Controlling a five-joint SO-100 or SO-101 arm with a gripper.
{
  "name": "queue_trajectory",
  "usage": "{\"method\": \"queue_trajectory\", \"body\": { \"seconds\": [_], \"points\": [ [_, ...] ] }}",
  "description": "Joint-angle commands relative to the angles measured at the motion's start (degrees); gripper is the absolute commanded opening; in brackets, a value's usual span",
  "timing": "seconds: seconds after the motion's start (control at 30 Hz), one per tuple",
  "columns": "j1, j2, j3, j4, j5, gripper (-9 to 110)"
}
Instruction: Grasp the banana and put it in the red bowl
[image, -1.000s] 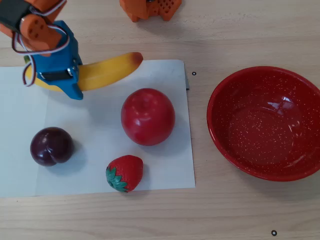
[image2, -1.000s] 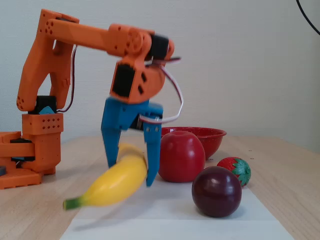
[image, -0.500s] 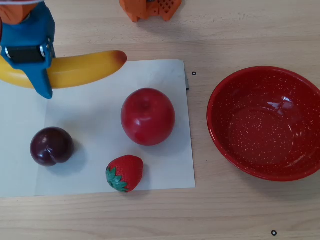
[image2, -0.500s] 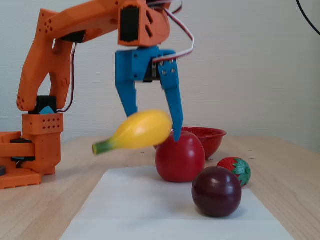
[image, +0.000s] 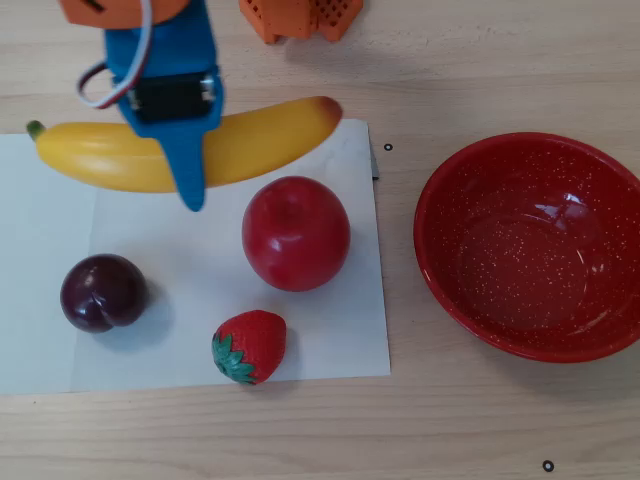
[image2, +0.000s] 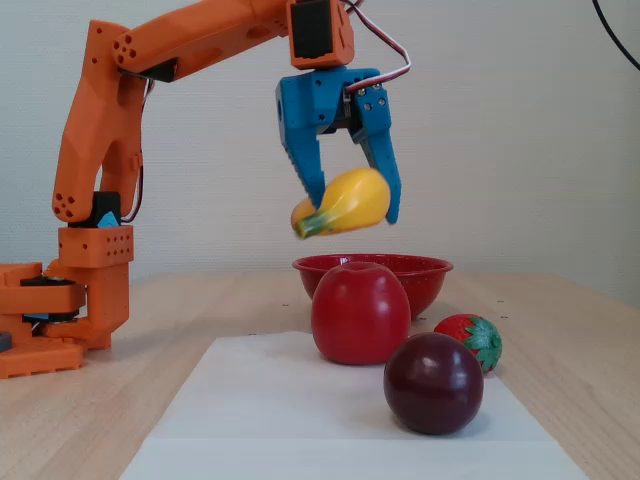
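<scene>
The yellow banana is held in the air by my blue gripper, which is shut on its middle. In the fixed view the banana hangs well above the table, stem end toward the camera. In the overhead view the gripper crosses the banana, which lies across the top of the white paper. The red speckled bowl sits empty on the right of the overhead view, apart from the gripper; in the fixed view the bowl stands behind the apple.
On the white paper lie a red apple, a dark plum and a strawberry. The orange arm base stands at the left of the fixed view. An orange part shows at the top edge.
</scene>
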Motion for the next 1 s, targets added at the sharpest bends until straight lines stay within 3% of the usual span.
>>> {"method": "queue_trajectory", "body": {
  "seconds": [0.0,0.67,0.97],
  "points": [
    [5.1,11.6,-8.3,8.0,-3.3,0],
    [41.1,10.9,-9.6,6.9,-23.5,0],
    [48.1,8.3,-0.5,-6.9,-28.8,0]
  ]
}}
